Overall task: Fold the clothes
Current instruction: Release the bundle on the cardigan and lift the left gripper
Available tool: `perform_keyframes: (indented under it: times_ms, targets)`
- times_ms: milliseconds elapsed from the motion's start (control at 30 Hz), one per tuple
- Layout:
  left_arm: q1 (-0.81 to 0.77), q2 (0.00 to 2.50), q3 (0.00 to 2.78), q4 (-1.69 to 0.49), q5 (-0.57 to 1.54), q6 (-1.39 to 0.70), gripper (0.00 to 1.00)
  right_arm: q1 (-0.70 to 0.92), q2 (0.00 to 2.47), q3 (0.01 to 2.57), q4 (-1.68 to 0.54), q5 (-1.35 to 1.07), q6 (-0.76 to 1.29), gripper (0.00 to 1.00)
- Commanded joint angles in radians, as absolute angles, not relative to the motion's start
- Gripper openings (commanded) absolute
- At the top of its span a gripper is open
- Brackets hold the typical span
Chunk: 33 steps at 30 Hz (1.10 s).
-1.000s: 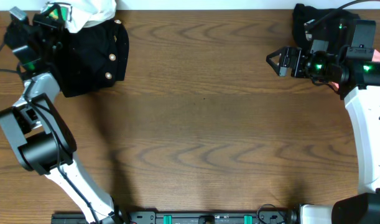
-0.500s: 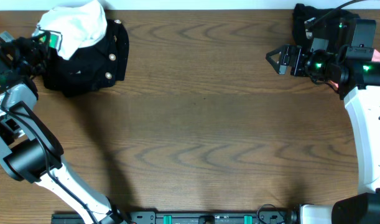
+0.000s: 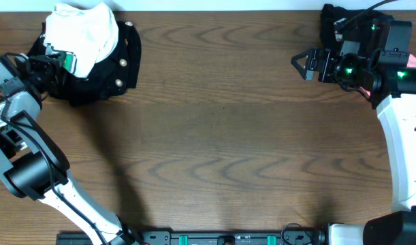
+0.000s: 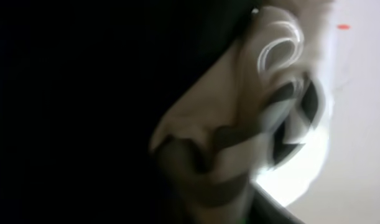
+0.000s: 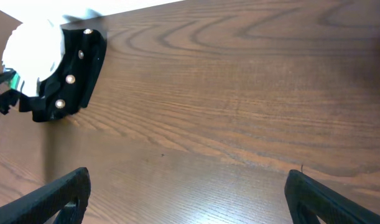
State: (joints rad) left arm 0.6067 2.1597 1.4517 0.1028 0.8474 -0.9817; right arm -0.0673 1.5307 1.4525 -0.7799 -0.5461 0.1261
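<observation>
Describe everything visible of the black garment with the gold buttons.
The black garment is soft, dark cloth, bunched in a rumpled heap rather than folded, at the far left corner of the table. Round gold buttons run along its right edge; four show in the right wrist view. The white T-shirt lies crumpled on top, covering its upper part. The left gripper is at its left side; whether it holds cloth cannot be told.

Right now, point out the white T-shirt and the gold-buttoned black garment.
white T-shirt [image 3: 85,30], overhead view, middle of the bunched cloth.
gold-buttoned black garment [image 3: 104,80], overhead view, panel beside its buttons.
</observation>
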Motion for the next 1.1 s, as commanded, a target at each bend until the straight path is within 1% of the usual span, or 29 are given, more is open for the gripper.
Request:
perform_keyframes:
  times_ms: [0, 167, 400, 500, 567, 600, 800, 867, 1067]
  targets:
    - [0.606, 2.164, 1.465, 0.082, 0.837, -0.935, 0.54, -0.046, 1.524, 1.464, -0.773, -0.553, 0.134, 0.98]
    - [0.621, 2.147, 1.465, 0.016, 0.817, -0.923, 0.58, -0.038, 1.525, 1.464, -0.759, -0.546, 0.134, 0.98]
    - [0.673, 2.027, 1.465, -0.136, 0.703, -0.79, 0.62, -0.038, 1.535, 1.464, -0.738, -0.524, 0.133, 0.99]
    - [0.685, 1.956, 1.465, -0.204, 0.626, -0.72, 0.72, -0.038, 1.545, 1.464, -0.736, -0.511, 0.129, 0.99]
    - [0.686, 1.911, 1.465, -0.251, 0.575, -0.673, 0.86, -0.038, 1.552, 1.464, -0.732, -0.511, 0.117, 0.99]
    - [0.686, 1.889, 1.465, -0.278, 0.551, -0.652, 0.87, -0.038, 1.557, 1.464, -0.727, -0.511, 0.117, 0.99]
    - [0.683, 1.776, 1.465, -0.395, 0.506, -0.543, 0.88, -0.037, 1.584, 1.464, -0.705, -0.513, 0.09, 0.99]
    - [0.673, 1.715, 1.465, -0.443, 0.503, -0.48, 0.88, -0.025, 1.576, 1.468, -0.691, -0.509, -0.002, 0.99]
    - [0.604, 1.567, 1.465, -0.538, 0.504, -0.347, 0.88, -0.016, 1.535, 1.494, -0.699, -0.418, -0.116, 0.99]
